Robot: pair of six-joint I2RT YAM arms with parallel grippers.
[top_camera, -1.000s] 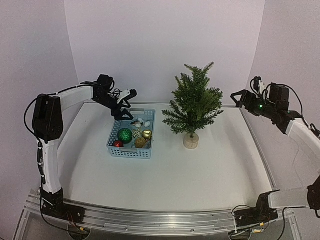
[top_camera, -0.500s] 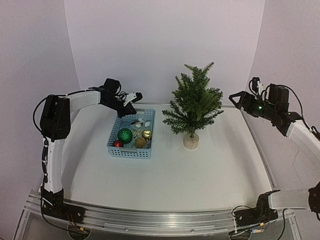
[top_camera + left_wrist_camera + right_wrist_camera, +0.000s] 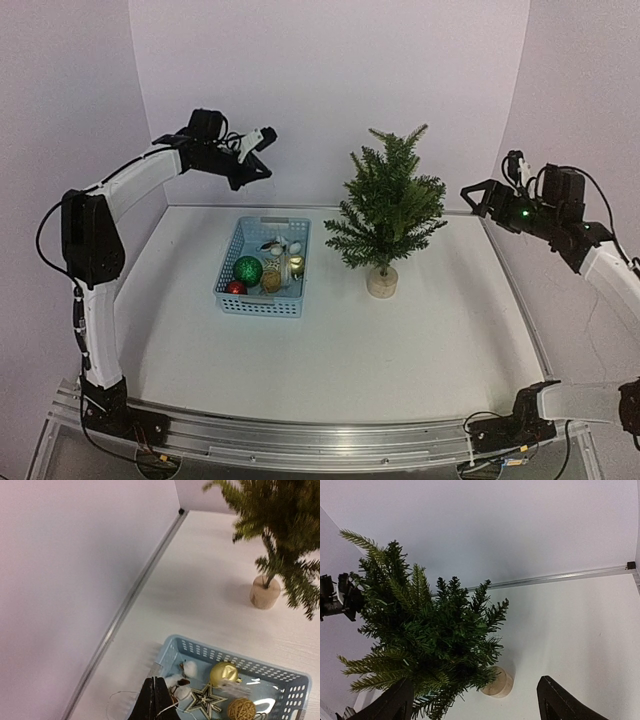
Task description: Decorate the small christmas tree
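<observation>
The small christmas tree [image 3: 388, 205] stands on its round wooden base [image 3: 382, 282] right of the blue basket [image 3: 228, 262]. The basket holds a green ball [image 3: 248, 268], a red ball [image 3: 236, 288], a gold ball [image 3: 223, 672], a wicker ball [image 3: 241, 709], a star [image 3: 206, 700] and white cotton pieces [image 3: 190, 669]. My left gripper [image 3: 262, 170] is raised high above the basket's far end, shut on a thin silver wire [image 3: 170, 709]; what hangs from the wire I cannot tell. My right gripper [image 3: 472, 198] is open and empty, level with the tree [image 3: 420, 630], to its right.
The back wall and its metal floor strip [image 3: 135, 592] run close behind the basket and the tree. Side walls close in the table on the left and right. Bare white tabletop [image 3: 400, 350] lies in front of the basket and the tree.
</observation>
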